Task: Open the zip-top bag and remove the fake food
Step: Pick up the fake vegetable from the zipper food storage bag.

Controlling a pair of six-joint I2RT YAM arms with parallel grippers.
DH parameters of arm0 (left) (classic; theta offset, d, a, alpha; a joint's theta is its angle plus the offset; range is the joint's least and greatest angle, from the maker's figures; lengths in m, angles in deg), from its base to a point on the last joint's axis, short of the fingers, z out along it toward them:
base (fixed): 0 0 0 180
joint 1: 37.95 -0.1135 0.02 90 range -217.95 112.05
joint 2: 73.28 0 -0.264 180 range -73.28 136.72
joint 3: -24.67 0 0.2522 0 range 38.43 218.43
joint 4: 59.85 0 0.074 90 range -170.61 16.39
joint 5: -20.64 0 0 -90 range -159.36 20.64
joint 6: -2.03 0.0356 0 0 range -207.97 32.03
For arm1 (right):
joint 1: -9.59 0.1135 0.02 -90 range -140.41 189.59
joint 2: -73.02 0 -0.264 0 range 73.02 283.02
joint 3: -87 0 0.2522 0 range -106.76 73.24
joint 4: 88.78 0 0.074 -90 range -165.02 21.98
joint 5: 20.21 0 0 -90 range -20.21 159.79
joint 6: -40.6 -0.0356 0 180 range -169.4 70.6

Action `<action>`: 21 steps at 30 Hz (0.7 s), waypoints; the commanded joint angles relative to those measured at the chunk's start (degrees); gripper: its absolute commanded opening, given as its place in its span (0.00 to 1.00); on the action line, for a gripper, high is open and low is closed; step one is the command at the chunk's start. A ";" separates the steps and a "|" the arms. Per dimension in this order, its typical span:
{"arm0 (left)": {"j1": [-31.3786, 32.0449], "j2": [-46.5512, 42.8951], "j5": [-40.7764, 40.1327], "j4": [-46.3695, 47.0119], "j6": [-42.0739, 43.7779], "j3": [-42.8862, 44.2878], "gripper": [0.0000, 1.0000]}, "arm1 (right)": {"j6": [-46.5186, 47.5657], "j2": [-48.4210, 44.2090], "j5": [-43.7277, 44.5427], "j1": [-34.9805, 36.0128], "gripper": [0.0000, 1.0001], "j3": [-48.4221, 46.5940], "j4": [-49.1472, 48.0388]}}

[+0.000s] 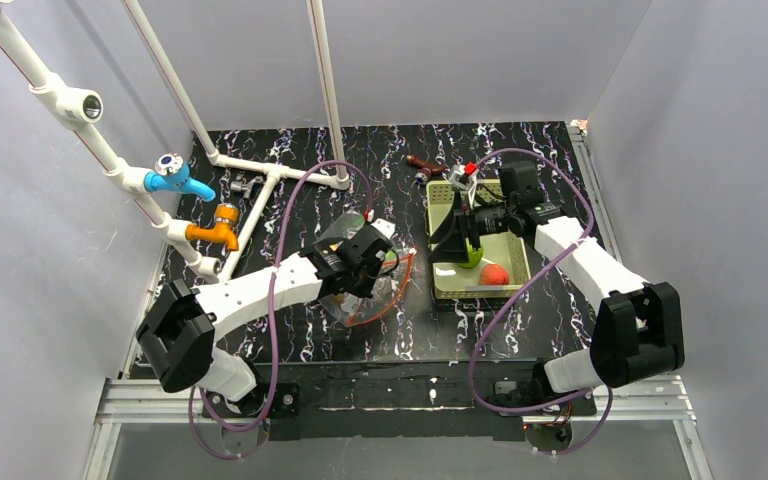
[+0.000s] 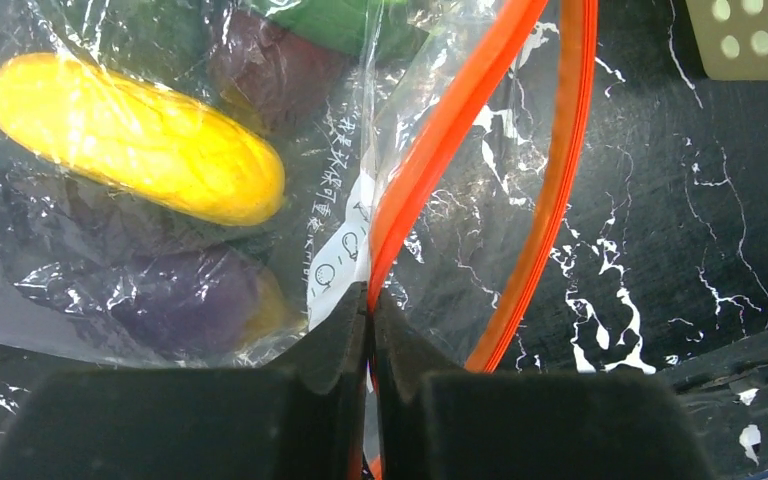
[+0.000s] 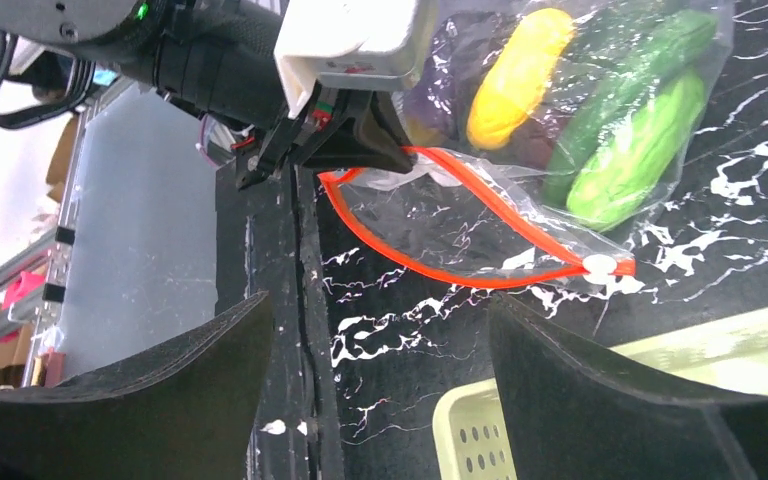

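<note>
1. Your left end effector (image 2: 370, 300) is pinched on the zip-top bag (image 2: 340, 200) zipper strip; the bag lies on the desk (image 1: 410, 335) beside the basket (image 1: 445, 283).
2. Bag holds yellow piece (image 2: 135, 135), eggplant (image 2: 185, 300), cucumber (image 3: 630, 150).
3. Basket holds green fruit (image 1: 472, 258), tomato (image 1: 495, 273); right end effector (image 3: 378, 310) wide.

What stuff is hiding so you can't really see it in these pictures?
Top view: the left end effector covers most of the zip-top bag, so what's inside is mostly hidden.
Left wrist view: a green piece is cut off by the top edge; crinkly plastic blurs the purple piece.
Right wrist view: only a corner of the basket shows past the right end effector; the bottom edge cuts off the rest.
</note>
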 commanded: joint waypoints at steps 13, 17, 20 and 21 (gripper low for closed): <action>-3.36 -8.78 12.66 9.07 -7.32 0.18 0.00 | 6.38 -0.94 -5.14 3.29 0.84 -1.99 4.77; -3.90 -6.59 14.92 10.94 -8.39 2.16 0.00 | 6.38 -1.11 -5.14 3.30 0.84 -2.40 5.76; -3.97 -4.74 17.15 12.64 -9.36 3.43 0.00 | 6.38 -1.23 -5.14 3.29 0.84 -2.63 6.15; -4.09 -4.21 17.94 13.19 -9.55 3.81 0.00 | 6.38 -1.23 -5.14 3.29 0.84 -2.70 6.23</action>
